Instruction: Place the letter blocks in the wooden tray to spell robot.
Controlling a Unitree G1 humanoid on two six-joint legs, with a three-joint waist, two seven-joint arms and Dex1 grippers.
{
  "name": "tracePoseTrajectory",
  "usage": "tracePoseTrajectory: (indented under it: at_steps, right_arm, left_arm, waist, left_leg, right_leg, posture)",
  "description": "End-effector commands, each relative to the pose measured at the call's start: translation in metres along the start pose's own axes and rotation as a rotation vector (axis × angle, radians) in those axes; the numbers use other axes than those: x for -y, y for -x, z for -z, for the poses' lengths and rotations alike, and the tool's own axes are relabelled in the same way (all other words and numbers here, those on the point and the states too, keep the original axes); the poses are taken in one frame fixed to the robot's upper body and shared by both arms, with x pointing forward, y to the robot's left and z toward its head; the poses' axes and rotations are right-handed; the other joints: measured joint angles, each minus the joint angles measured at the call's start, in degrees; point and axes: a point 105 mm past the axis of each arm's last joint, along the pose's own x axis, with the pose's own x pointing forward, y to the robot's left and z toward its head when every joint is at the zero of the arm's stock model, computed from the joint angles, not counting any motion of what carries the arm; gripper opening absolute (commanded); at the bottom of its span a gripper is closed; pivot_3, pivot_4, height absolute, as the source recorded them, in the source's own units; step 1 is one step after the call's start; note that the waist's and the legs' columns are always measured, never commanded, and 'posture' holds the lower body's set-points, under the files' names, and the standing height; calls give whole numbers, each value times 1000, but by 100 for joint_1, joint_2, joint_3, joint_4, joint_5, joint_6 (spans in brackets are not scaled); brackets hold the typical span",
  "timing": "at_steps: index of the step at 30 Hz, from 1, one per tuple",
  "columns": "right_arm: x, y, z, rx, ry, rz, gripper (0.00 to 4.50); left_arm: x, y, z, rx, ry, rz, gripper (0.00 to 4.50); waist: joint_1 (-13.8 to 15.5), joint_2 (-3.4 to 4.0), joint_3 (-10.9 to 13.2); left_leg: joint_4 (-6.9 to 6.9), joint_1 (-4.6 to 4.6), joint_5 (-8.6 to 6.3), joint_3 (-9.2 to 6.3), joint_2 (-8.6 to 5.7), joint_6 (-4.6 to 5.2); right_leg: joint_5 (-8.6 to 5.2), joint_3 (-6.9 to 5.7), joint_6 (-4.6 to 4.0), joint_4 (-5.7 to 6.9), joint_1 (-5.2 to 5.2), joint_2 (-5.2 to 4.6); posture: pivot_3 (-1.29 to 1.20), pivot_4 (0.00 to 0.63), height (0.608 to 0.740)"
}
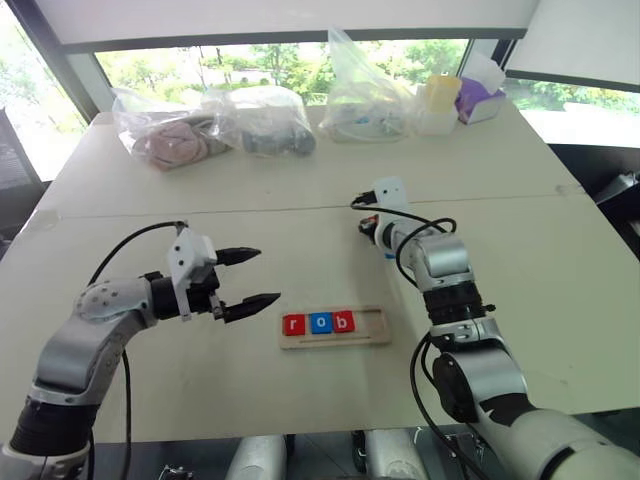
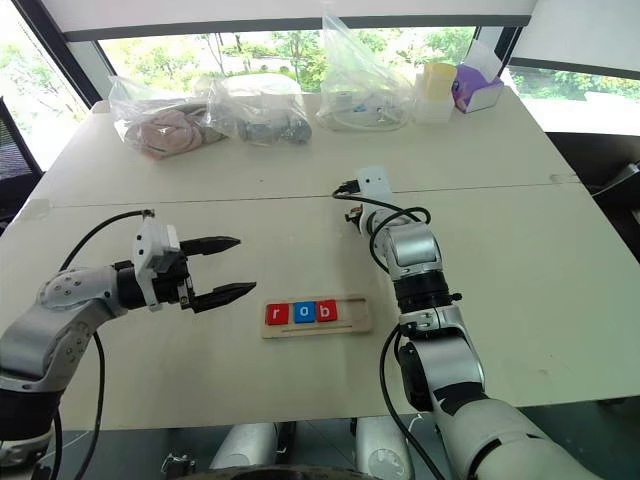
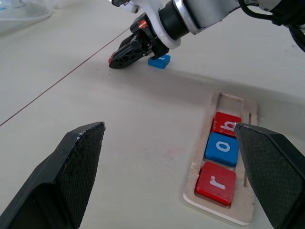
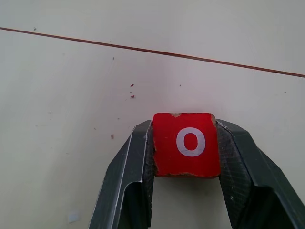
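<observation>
The wooden tray [image 1: 368, 323] lies on the table in front of me. Three letter blocks fill its left end: a red r [image 1: 294, 324], a blue o [image 1: 319, 323] and a red b [image 1: 343, 322]. Its right part is bare wood. Beyond the tray, my right gripper [image 4: 186, 125] rests low on the table, shut on a red o block [image 4: 187, 143] by its two sides. A blue block [image 3: 158, 61] lies right beside that gripper; its letter is unreadable. My left gripper [image 1: 266, 275] hovers open to the left of the tray, holding nothing.
Clear plastic bags [image 1: 215, 125] of soft items line the table's far side, with a yellow-lidded container [image 1: 438, 100] and a purple tissue box [image 1: 480, 95] at the far right. A seam [image 1: 250, 208] crosses the table just beyond the right gripper.
</observation>
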Motion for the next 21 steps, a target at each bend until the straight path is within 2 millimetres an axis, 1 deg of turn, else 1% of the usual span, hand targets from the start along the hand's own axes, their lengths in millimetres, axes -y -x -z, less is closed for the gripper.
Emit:
tracePoseTrajectory:
  at_steps: [1,2,4,7,11,13,16,18,21]
  right_arm:
    - [3,17,-16,55,50,-18,1202]
    - [5,25,-19,71,83,-33,1202]
    - [17,49,-16,70,155,-47,1202]
    - [37,86,3,7,147,-52,1202]
    - [50,121,33,-87,124,-47,1202]
    - [54,134,45,-109,113,-40,1202]
    - [49,147,58,-99,101,-57,1202]
    - [46,153,66,-96,93,-54,1202]
    - [47,158,76,-102,73,-25,1202]
  left_arm:
    - [4,2,-7,9,-33,38,4500]
    - [4,1,-6,9,-33,46,4500]
    - [3,0,-7,12,-33,63,4500]
    - [6,0,-5,4,-53,116,4500]
    - [11,0,-2,5,-71,185,4500]
    - [9,0,-4,21,-90,196,4500]
    - [4,-2,-5,24,-96,212,4500]
    - [2,-4,-6,42,-114,218,4500]
    - [0,-6,-7,62,-117,230,4500]
  waist:
    - [12,0,0]
    - [24,1,1]
    - [63,3,2]
    - [64,2,2]
    - [6,1,1]
    - [17,1,1]
    - [46,1,1]
    - [54,1,1]
    - [50,0,0]
  left_leg:
    - [0,0,0,0,0,0]
    - [-1,-1,0,-1,0,0]
    - [-1,-4,0,-3,-1,0]
    - [0,-12,-2,-8,-2,3]
    - [-3,-9,-4,1,2,7]
    - [-3,-6,-4,1,9,7]
    - [2,-5,-4,0,13,8]
    - [6,-5,-3,1,12,8]
    - [10,-6,-3,3,10,8]
  right_leg:
    - [0,0,0,0,0,0]
    - [0,0,0,-1,0,0]
    - [0,-1,0,-3,0,-1]
    - [-2,-3,2,-13,2,-5]
    - [-3,-2,3,-19,3,-4]
    - [-3,-3,1,-17,3,3]
    - [-1,-4,-3,-14,3,8]
    - [-2,-4,-4,-15,7,7]
    - [-2,-3,-3,-19,11,0]
  posture:
    - [0,150,740]
    - [0,150,740]
    - [0,150,740]
    - [0,150,740]
    - [0,150,740]
    - [0,150,740]
    - [0,150,740]
    - [0,150,740]
    - [0,150,740]
